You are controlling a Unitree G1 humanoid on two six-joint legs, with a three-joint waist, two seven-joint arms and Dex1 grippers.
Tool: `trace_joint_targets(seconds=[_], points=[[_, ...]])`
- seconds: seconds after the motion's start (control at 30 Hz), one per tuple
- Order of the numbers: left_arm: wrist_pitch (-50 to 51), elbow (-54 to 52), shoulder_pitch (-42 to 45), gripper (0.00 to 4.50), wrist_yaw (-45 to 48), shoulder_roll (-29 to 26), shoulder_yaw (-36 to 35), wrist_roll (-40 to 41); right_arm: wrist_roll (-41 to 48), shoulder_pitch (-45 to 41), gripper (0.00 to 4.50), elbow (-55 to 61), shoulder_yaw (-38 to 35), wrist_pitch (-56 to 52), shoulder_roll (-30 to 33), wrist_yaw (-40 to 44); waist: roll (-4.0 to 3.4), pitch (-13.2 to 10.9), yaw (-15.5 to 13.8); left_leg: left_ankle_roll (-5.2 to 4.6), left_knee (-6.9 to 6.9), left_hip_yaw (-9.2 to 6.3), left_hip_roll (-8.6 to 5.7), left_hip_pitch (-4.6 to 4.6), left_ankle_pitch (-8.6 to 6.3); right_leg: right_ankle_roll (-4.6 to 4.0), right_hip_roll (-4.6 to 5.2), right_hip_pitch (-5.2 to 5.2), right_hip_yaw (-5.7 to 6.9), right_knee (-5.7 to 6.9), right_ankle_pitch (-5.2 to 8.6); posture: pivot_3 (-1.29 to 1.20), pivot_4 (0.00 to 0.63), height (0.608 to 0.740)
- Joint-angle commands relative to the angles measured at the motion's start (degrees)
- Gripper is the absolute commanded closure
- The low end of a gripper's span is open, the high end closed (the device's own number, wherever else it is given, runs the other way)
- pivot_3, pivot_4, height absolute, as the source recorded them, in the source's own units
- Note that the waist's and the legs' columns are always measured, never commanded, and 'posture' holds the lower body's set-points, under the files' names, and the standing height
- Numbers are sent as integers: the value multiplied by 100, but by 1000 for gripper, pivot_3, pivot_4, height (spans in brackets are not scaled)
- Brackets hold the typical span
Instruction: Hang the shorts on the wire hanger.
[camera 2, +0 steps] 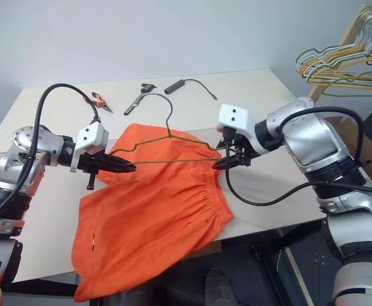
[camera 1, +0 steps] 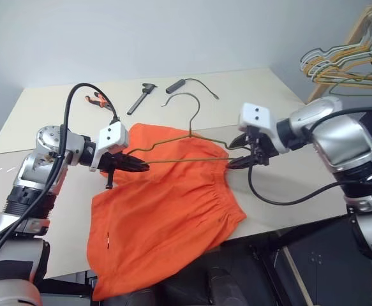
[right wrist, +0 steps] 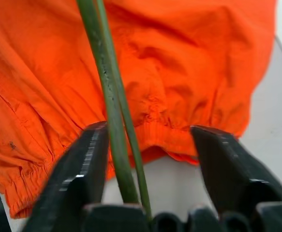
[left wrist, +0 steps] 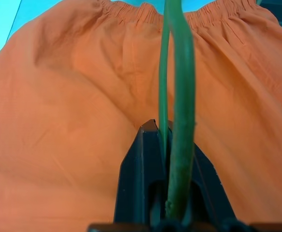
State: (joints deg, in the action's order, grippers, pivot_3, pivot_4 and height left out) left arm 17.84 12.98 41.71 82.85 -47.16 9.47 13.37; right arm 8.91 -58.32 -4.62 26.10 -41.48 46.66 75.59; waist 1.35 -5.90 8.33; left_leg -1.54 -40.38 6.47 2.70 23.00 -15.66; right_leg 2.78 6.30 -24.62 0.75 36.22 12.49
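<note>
1. The table point(camera 1: 39, 105) was a plain pale beige top that took up most of the middle of the frame.
2. The shorts point(camera 1: 166, 210) were the big thing on it: bright orange, thin and rumpled, spread flat across the centre and lower centre. The gathered elastic waistband ran down their right side, and one leg spilled over the table's front edge at the bottom left.
3. The wire hanger point(camera 1: 179, 150) was a skinny grey-olive triangle with a small curved hook pointing toward the top of the frame. It sat just above the upper part of the shorts, held up at its left end.
4. The left gripper point(camera 1: 141, 167), left of centre, was clamped tight on the hanger's left corner; its wrist view showed the wire pinched right between the black fingers.
5. The right gripper point(camera 1: 237, 162), right of centre, had its jaws standing apart around the hanger's right corner. The wire ran close by one finger point(right wrist: 78, 164), with a clear gap to the other.
6. Small stuff along the upper edge of the table: orange-handled pliers point(camera 1: 98, 99), a dark hand tool point(camera 1: 141, 97) and a black cable point(camera 1: 192, 86).
</note>
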Motion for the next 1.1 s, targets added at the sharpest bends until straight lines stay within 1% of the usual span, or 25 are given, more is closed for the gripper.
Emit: trace_joint_targets(seconds=[0.03, 0.17, 0.2, 0.23, 0.43, 0.53, 0.63, 0.7, 0.77, 0.83, 0.9, 0.93, 1.03, 1.1], points=[[-63, -152, 3, 4500, 15, -61, -148, 57, -60, -176, 2567, 105, -158, 39, 34, 137, 0, 0, -13, 0, -1, 0, 0, 2, 0, 1, 0, 0, 1, 0, -1, -127, 53, 740], [-127, -133, -12, 4500, 24, -50, -122, 33, -80, -142, 4009, 205, -204, 51, 34, 208, 0, 0, -14, 0, -1, 0, 0, 4, 0, 3, 0, 0, 2, 0, -2, -131, 54, 740], [-145, -139, -19, 4500, 29, -54, -115, 27, -77, -129, 4306, 241, -217, 53, 41, 228, 0, 0, -14, 0, -2, 0, 0, 4, 0, 4, 0, 0, 2, 0, -2, -135, 54, 740], [-181, -137, -23, 4500, 35, -52, -110, 20, -71, -115, 4449, 280, -232, 54, 47, 253, 0, 0, -12, 0, -2, -1, 0, 4, 0, 3, 0, -1, 2, 0, -2, -135, 54, 740], [-391, -57, 13, 4500, 219, -16, -70, 47, 75, 100, 4449, 690, -375, -93, 138, 327, 0, 0, -13, 0, -2, 0, 0, 5, 0, 4, 0, -1, 3, 0, -3, -147, 59, 740], [-347, 81, 104, 3737, 356, 34, -121, 162, 274, 414, 4500, 1019, -606, -320, 303, 316, 0, 0, -28, 0, -3, 0, 0, 7, 0, 4, 0, 0, 5, 0, -3, -151, 62, 740], [-521, 497, 307, 2857, 277, 40, -269, 75, 775, 987, 4500, 1515, -1154, -807, 645, 344, 0, 0, -94, -1, -8, 1, -1, 14, -1, 5, 0, 0, 12, -1, -3, -149, 69, 740], [-649, 861, 422, 2194, 126, 4, -427, 24, 1191, 1522, 4500, 1903, -1672, -1348, 919, 255, 0, 0, -143, -3, -8, 2, -1, 16, -2, 5, 0, 0, 14, -4, -4, -160, 76, 740], [-611, 992, 419, 1563, 77, -53, -606, 129, 1543, 2053, 4500, 2239, -2190, -1858, 1129, 91, 1, -1, -161, -9, -9, 4, -1, 17, -5, 5, 2, 0, 16, -6, -4, -169, 83, 740], [-351, 863, 299, 903, -21, -80, -830, 327, 1822, 2629, 4500, 2505, -2751, -2322, 1275, -121, 1, -1, -165, -39, -9, 1, 0, 15, -23, 5, 3, 0, 15, -6, -4, -173, 87, 740], [132, 438, 71, 175, -122, -43, -1103, 697, 2024, 3286, 4500, 2677, -3381, -2894, 1366, -421, 2, -1, -177, -42, -9, -5, 1, 15, -25, 5, 3, 2, 15, -6, -4, -171, 91, 740], [300, 138, -87, 17, -192, -3, -1227, 879, 2121, 3578, 4500, 2732, -3716, -3240, 1354, -561, 2, -2, -185, -42, -10, -6, 1, 11, -25, 5, 3, 4, 12, -6, -4, -170, 93, 740], [715, -775, -559, 17, -593, 170, -1538, 1332, 2351, 4435, 4500, 2901, -4655, -4068, 1294, -863, 3, -4, -226, -48, -14, -11, 1, -4, -30, 5, 5, 14, -1, -12, -3, -162, 101, 740], [919, -1330, -878, 17, -646, 201, -1677, 1643, 2482, 4928, 4500, 2932, -5234, -4627, 1222, -1001, 5, -5, -278, -52, -17, -11, 2, -19, -33, 6, 5, 28, -2, -14, -3, -158, 107, 740]])
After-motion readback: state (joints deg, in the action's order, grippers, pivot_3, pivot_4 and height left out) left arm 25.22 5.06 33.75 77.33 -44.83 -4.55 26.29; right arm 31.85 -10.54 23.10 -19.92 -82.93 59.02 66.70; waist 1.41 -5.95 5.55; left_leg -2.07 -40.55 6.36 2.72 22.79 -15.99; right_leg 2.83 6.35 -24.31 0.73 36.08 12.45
